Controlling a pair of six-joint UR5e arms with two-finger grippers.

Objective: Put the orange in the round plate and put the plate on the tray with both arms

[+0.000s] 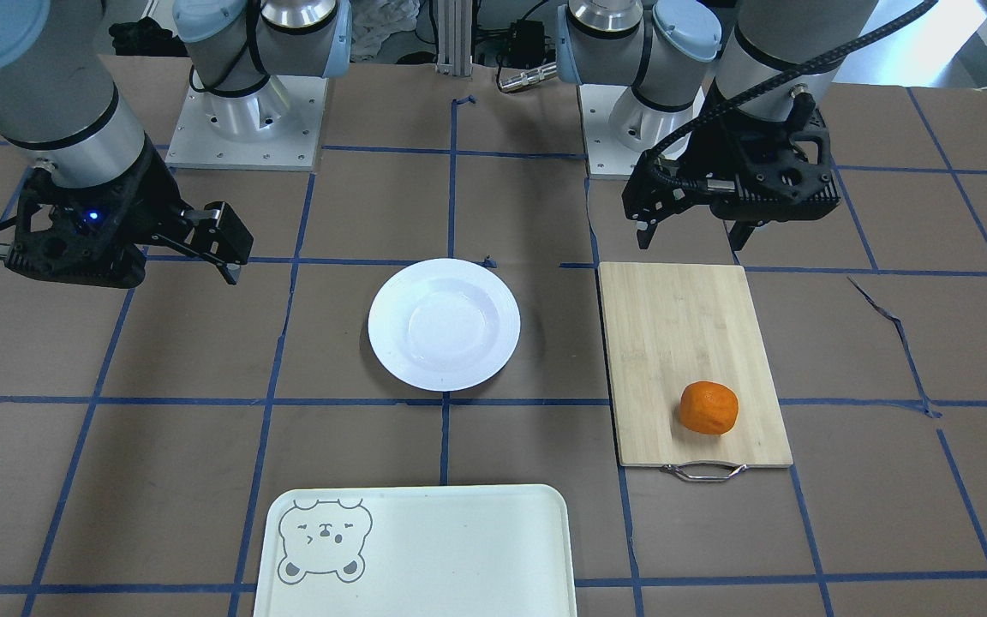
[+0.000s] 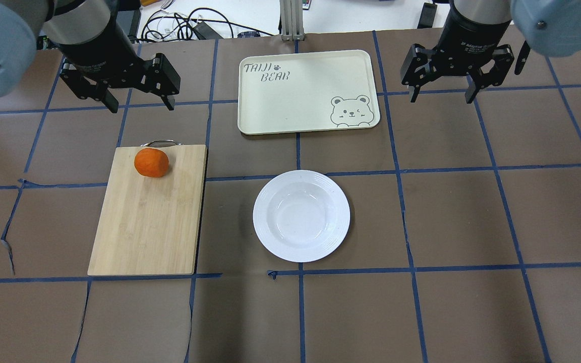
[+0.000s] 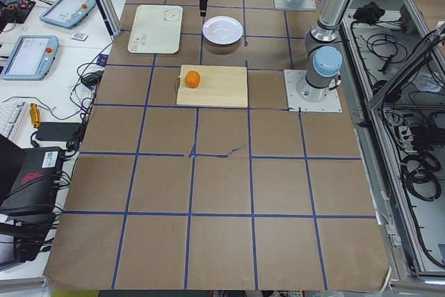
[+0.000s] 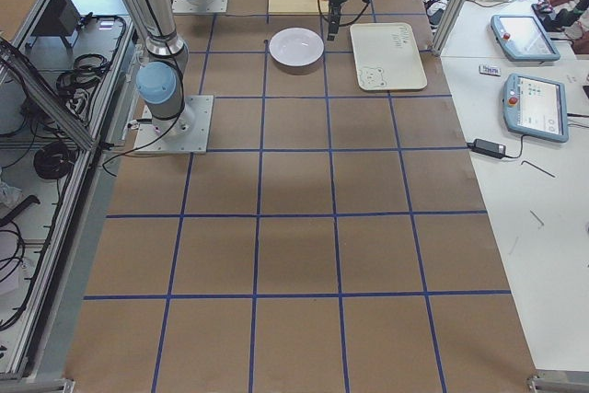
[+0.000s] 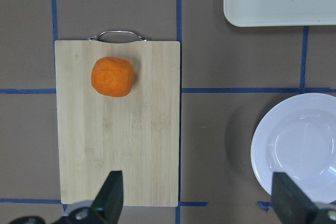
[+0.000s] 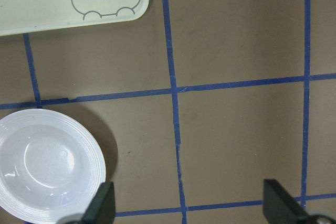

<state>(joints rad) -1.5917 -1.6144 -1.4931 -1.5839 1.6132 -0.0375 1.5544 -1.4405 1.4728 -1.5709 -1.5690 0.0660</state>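
Note:
The orange [image 2: 152, 162] lies near the handle end of a bamboo cutting board [image 2: 149, 222]; it also shows in the left wrist view as the orange [image 5: 113, 76]. Mid-table sits the white round plate [image 2: 301, 216], with nothing in it. Beyond it, at the far edge, lies the pale tray [image 2: 300, 91] with a bear drawing. My left gripper [image 2: 141, 103] hovers open above the board's inner edge. My right gripper [image 2: 442, 96] hangs open to the right of the tray. Both hold nothing.
The cutting board [image 1: 682, 343] has a metal handle [image 1: 703, 470] pointing away from the robot. Both arm bases [image 1: 245, 120] are bolted at the robot's edge. Brown paper with blue tape lines covers the table, torn at one spot [image 2: 10, 242].

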